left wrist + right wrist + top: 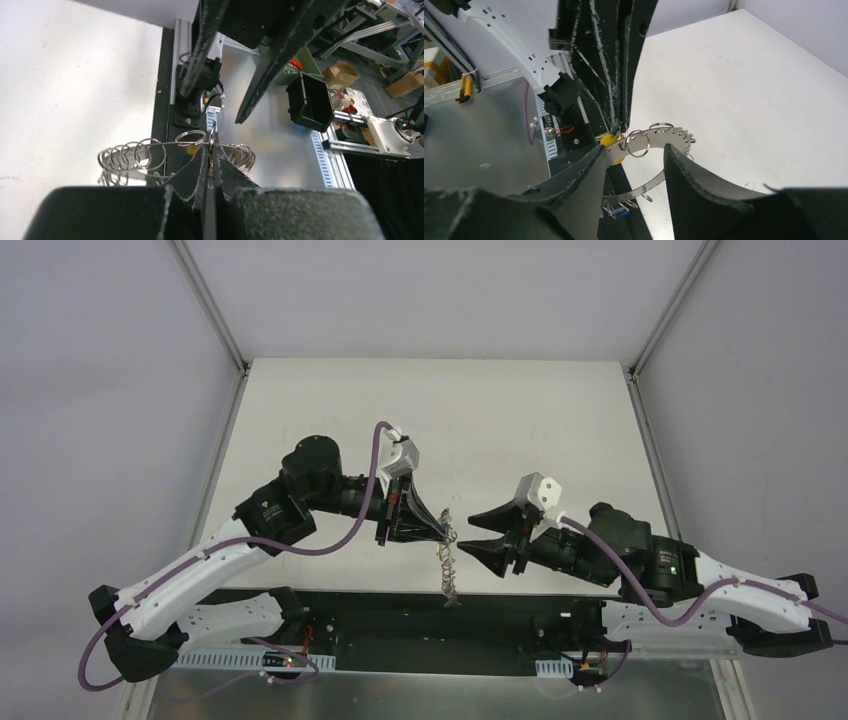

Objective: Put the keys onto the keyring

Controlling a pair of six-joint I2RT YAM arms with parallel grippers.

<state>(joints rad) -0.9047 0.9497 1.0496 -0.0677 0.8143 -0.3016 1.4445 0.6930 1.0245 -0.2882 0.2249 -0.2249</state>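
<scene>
At the left of the overhead view, the left arm (pixel 200 575) angled in toward the middle, above the near edge of the white bench (pixel 520 410). The left fingers (pixel 415 520) were pressed tight together, pinching the top of the keyring (pixel 447 565). The keyring hung down edge-on just below the centre of that view. In the left wrist view, the ring's small loops fanned out to either side of the closed tips.

Just right of the ring in the overhead view, the right fingers (pixel 490 512) stood wide apart and pointed left at it. They were near the ring, and I could not tell whether they touched it. In the right wrist view, the ring sat mid-frame between those spread fingers. The yellow key (pixel 613 150) was right beside the left arm's tips, at the ring's upper left. The blue key (pixel 622 212) hung low among the loops at the bottom centre.
</scene>
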